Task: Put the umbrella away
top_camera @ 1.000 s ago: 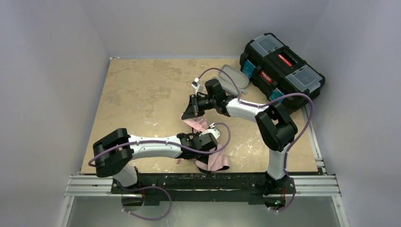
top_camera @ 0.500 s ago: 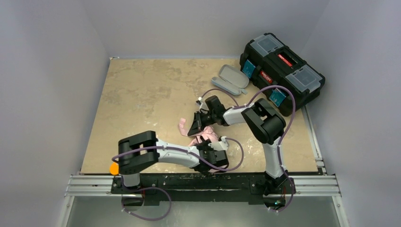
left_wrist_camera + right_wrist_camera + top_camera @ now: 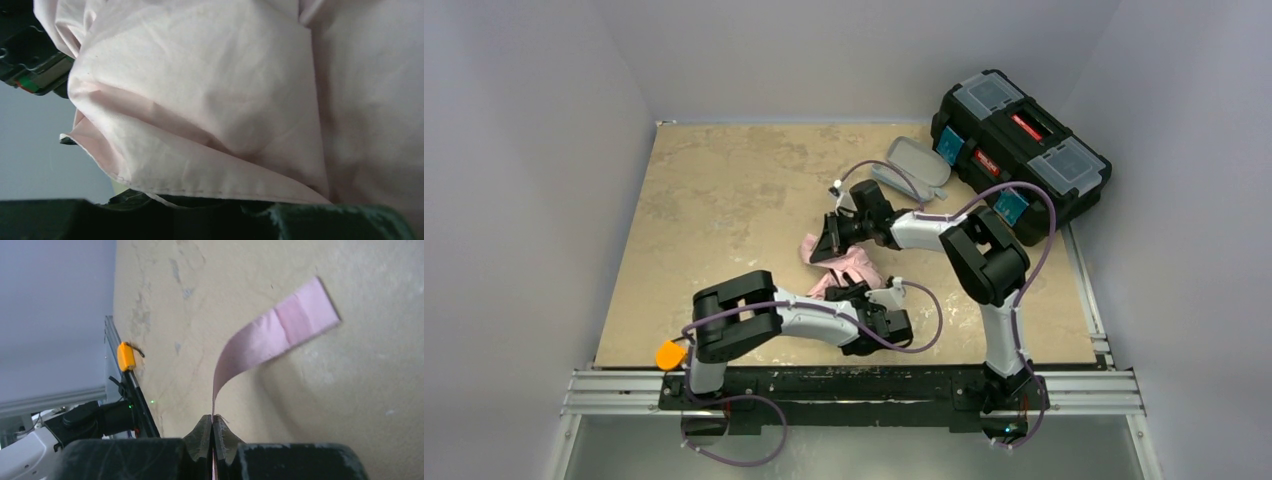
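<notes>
Pinching the strap of the umbrella, right claw pressed together; fabric directly ahead of left claw, whose grip cannot be told

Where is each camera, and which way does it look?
Top external: above and behind, looking down on the table; left arm, right arm, umbrella and toolbox show.
Left wrist: on the left arm, close against the umbrella's pink canopy; only a dark edge of its wrist shows.
Right wrist: looks across the table toward the near left corner; right gripper pinches the pink strap.
Shared: top and right wrist both see the orange object.
</notes>
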Motion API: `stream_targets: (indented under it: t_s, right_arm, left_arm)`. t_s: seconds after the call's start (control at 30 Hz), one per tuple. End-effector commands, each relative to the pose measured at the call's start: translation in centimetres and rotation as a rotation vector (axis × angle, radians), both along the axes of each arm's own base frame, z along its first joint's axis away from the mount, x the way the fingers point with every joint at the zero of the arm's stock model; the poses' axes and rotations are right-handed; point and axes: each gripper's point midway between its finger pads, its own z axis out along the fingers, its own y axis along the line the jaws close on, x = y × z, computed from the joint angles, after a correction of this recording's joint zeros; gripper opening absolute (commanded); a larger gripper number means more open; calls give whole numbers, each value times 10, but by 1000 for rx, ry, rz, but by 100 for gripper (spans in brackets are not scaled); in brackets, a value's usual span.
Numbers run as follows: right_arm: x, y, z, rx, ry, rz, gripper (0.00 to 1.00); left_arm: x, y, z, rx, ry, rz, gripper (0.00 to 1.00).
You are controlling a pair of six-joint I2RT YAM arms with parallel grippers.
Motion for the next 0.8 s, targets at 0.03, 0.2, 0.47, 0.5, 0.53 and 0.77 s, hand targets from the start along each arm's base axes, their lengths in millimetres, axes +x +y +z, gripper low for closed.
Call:
stream_targets:
  t_s: [0.03,0.2,0.47,0.5,0.53,0.77]
  right_arm:
    - [11,2,27,8,-99,-5,0]
    - [-17,-17,-37,-30,23,-52,0]
    - [-48,-39,-95,-57,110,-86,0]
    - [-51,-41,-98,-58,111,-86,0]
    - [-52,-43,-100,-59,111,-86,0]
    - [-52,-46,-105,-69,88,-94,0]
  left_arm:
    - [20,5,18,17,-80,51,0]
    - [2,3,-27,0,72,79,0]
    - [-39,-10,-81,-59,305,43,22]
    - [-42,-11,-81,-79,321,38,26]
    - [-44,-12,-79,-99,332,33,30]
    - [-51,-22,-43,-218,370,-5,48]
